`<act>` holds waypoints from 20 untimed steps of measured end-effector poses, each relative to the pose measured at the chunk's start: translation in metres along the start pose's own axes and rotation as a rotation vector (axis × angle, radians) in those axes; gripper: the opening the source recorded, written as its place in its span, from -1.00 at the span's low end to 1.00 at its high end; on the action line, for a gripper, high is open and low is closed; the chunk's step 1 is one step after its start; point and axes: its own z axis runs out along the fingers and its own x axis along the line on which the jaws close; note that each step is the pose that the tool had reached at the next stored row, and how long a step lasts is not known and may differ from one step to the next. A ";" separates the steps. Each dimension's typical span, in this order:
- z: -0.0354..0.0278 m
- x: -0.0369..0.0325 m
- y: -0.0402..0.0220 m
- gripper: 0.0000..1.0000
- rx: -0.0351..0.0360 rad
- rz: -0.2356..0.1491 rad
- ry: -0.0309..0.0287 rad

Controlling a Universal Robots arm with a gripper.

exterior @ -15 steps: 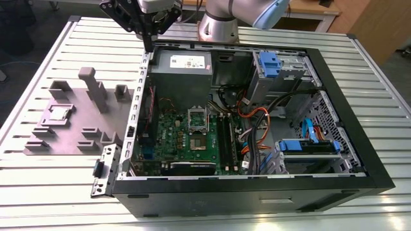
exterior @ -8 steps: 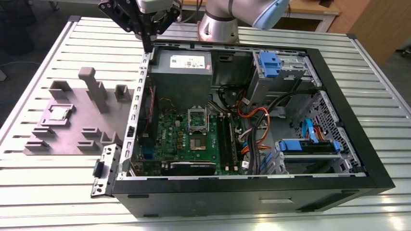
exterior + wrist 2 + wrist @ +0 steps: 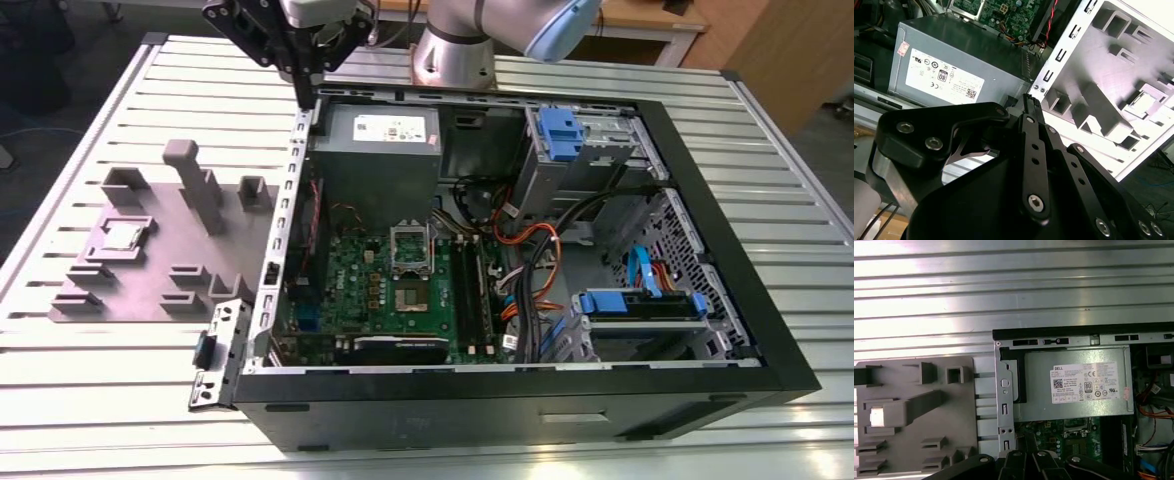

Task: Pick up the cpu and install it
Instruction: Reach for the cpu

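Observation:
The cpu (image 3: 123, 235) is a small silvery square lying flat in a nest on the grey tray (image 3: 140, 300), at the exterior view's left. It shows bright in the first wrist view (image 3: 878, 416) and pale in the second wrist view (image 3: 1143, 103). My gripper (image 3: 306, 97) hangs above the case's rear corner beside the power supply (image 3: 378, 150), well away from the cpu. Its fingertips look shut together with nothing between them (image 3: 1030, 101). The green motherboard (image 3: 358, 290) lies inside the open case, with a silver socket frame (image 3: 411, 247) near its middle.
The black computer case (image 3: 534, 400) lies on its side on the slatted metal table (image 3: 107, 400). Inside are orange and black cables (image 3: 527, 250) and blue drive bays (image 3: 641, 300). The tray carries raised blocks and a tall post (image 3: 200, 190). The arm's base (image 3: 454, 55) stands behind the case.

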 end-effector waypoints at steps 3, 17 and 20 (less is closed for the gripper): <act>0.0001 0.0007 -0.0001 -0.79 0.0000 0.000 0.0000; 0.0004 0.0040 -0.0003 -0.79 0.0001 0.000 0.0001; 0.0005 0.0048 -0.0004 -0.79 0.0000 0.000 0.0000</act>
